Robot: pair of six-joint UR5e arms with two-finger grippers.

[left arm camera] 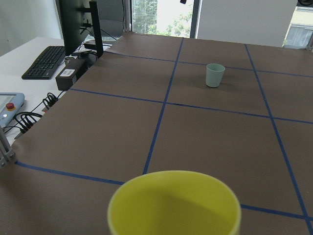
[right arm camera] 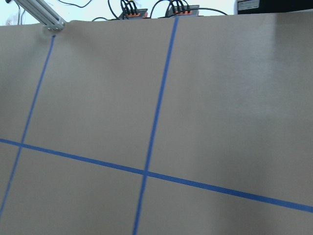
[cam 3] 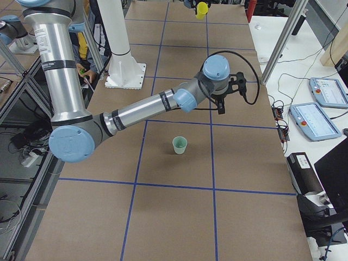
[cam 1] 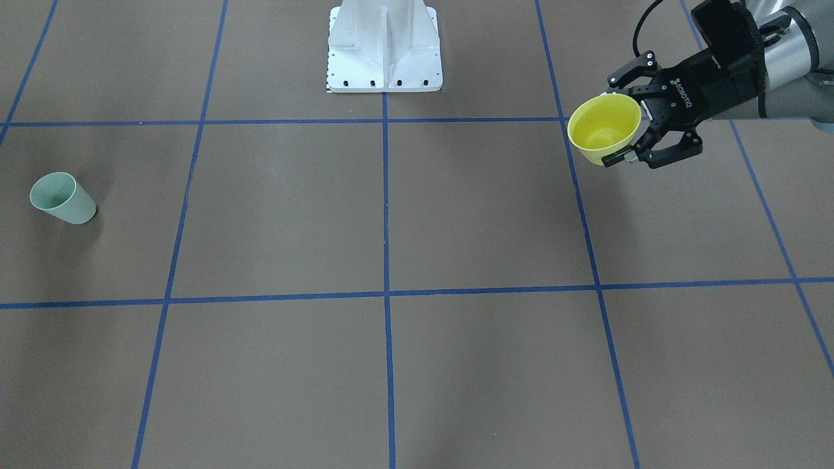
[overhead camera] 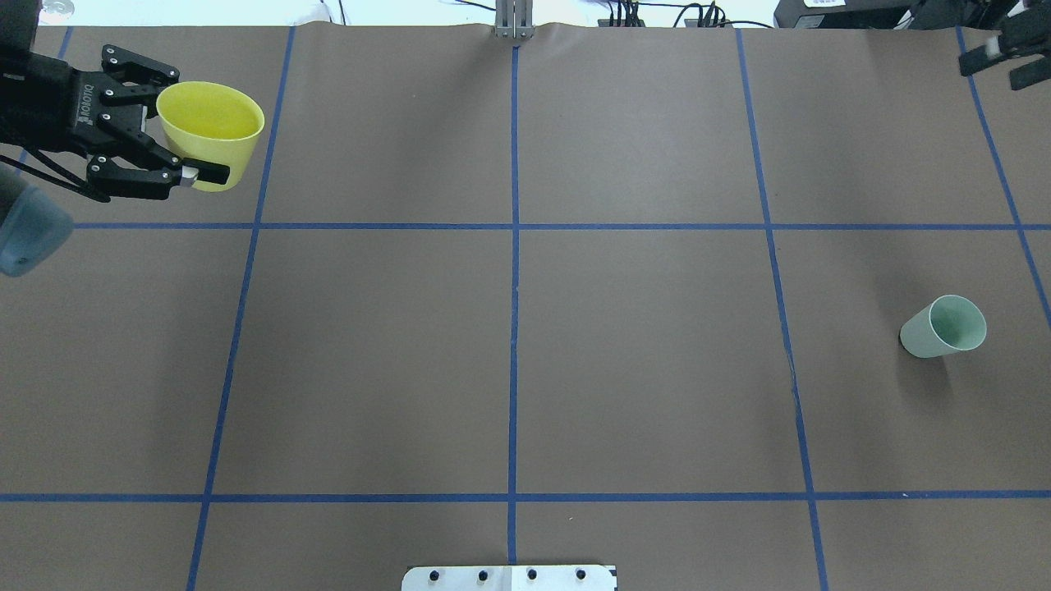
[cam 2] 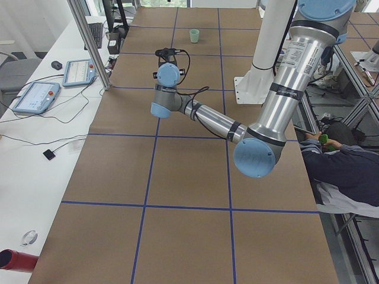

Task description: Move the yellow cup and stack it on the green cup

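Brown-papered table [overhead camera: 624, 345], blue tape grid [overhead camera: 515, 328].
- Left gripper [cam 1: 622, 120]: fingers clamped across wall of yellow cup [overhead camera: 212, 135]. Cup aloft, mouth up, at opposite end of table from green cup [overhead camera: 940, 328].
- Green cup: upright on paper, loose, nothing touching it.
- Right gripper [overhead camera: 1006, 53]: past green cup toward far table edge, clipped by frame. Open.
- Risks, judged: smooth tapered wall slips in pinch over long carry or hand-over; off-centre descent tips light green cup.

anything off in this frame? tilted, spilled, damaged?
Nothing stands out. The yellow cup sits mouth-up between the fingers of the left gripper. The green cup stands upright and empty on the table, on the robot's right side. No spill or damage is visible.
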